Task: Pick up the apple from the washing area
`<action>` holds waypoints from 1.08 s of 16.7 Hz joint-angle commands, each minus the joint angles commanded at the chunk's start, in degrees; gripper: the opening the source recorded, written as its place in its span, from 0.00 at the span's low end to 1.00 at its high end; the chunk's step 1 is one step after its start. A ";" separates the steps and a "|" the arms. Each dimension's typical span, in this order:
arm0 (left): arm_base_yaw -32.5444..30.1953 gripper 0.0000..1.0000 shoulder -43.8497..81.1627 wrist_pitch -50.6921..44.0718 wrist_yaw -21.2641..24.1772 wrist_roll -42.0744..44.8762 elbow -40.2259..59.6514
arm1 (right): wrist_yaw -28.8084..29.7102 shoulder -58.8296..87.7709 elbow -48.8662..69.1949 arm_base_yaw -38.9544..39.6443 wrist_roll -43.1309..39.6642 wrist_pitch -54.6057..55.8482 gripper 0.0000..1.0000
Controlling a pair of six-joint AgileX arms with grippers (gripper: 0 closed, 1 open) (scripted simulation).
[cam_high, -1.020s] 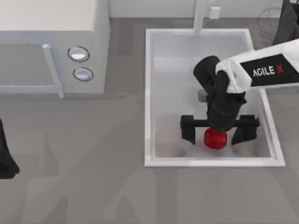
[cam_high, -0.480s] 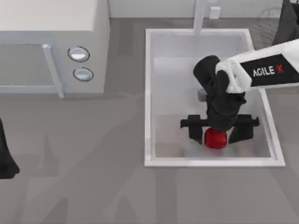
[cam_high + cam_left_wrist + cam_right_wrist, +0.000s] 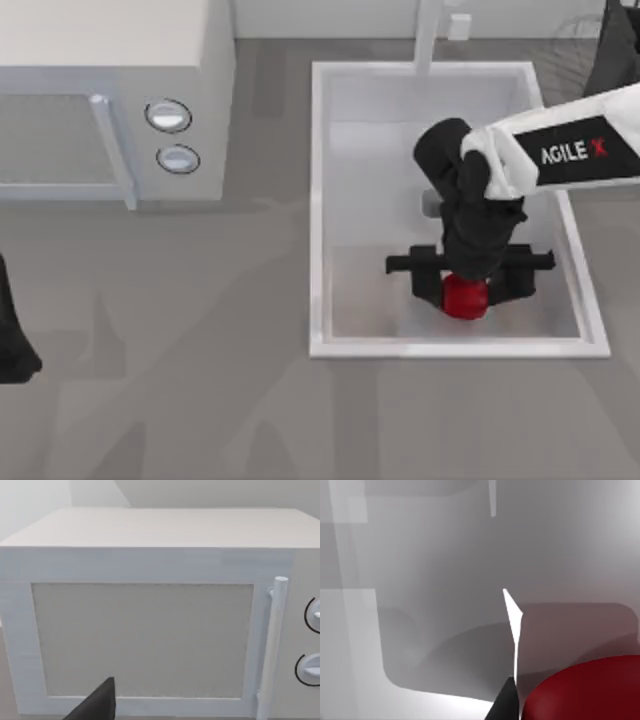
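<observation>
The glossy red apple (image 3: 465, 297) lies on the floor of the white sink basin (image 3: 318, 200), the washing area, near its front wall. My right gripper (image 3: 466, 290) reaches down into the basin from the right, its two black fingers pressed against the apple's left and right sides, shut on it. In the right wrist view the apple (image 3: 585, 690) bulges up close beside one dark fingertip (image 3: 505, 702), with the pale basin wall behind. My left arm (image 3: 10, 345) stays parked at the table's left edge.
A white microwave (image 3: 110, 90) with two round knobs stands at the back left, and the left wrist view faces its door (image 3: 145, 640). A white faucet post (image 3: 428, 35) rises behind the basin. Grey tabletop stretches in front of the sink.
The right gripper's fingers have drawn inward from wide apart to both sides of the apple. The apple and the left arm have stayed put.
</observation>
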 joint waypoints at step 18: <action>0.00 1.00 0.00 0.00 0.00 0.00 0.00 | 1.12 -11.41 34.06 -0.22 -0.71 -44.76 0.00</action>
